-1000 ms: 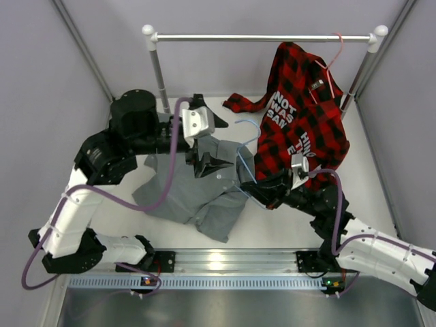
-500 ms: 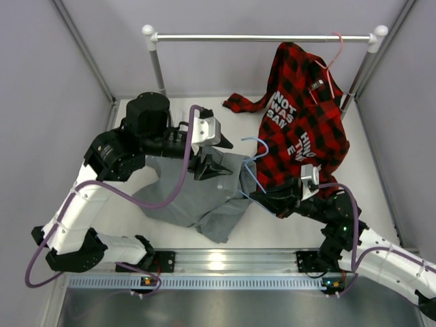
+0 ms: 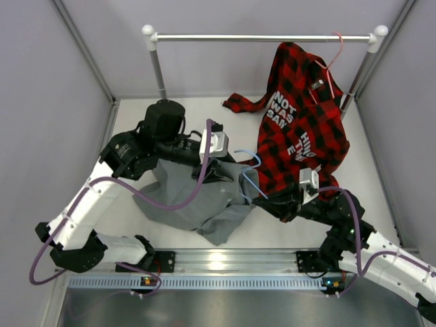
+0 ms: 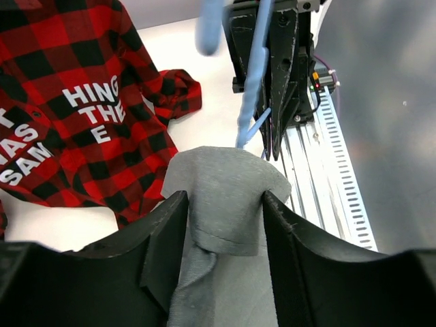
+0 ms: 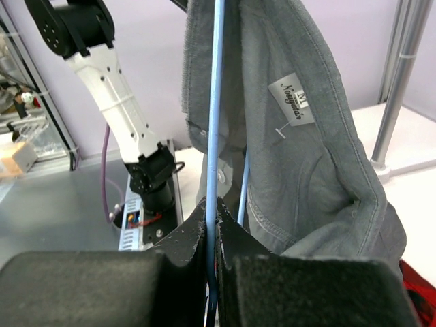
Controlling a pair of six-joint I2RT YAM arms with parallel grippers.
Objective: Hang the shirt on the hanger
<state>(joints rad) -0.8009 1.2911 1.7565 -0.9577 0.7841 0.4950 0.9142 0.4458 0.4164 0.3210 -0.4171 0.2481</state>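
Top external: the grey shirt (image 3: 187, 201) lies bunched on the counter (image 3: 272, 235), its collar end raised at the left end effector (image 3: 214, 174). The right end effector (image 3: 262, 199) holds the light-blue wire hanger (image 3: 249, 178) just beside it.

Left wrist: the fingers (image 4: 163, 245) flank a shirt fold and touch both sides, but whether they pinch firmly I cannot tell. Secure that grip first.

Right wrist: the jaws are clamped tight on the wire, which runs up against the cloth. Ease the hanger's shoulder into the neck opening while the collar is held taut.
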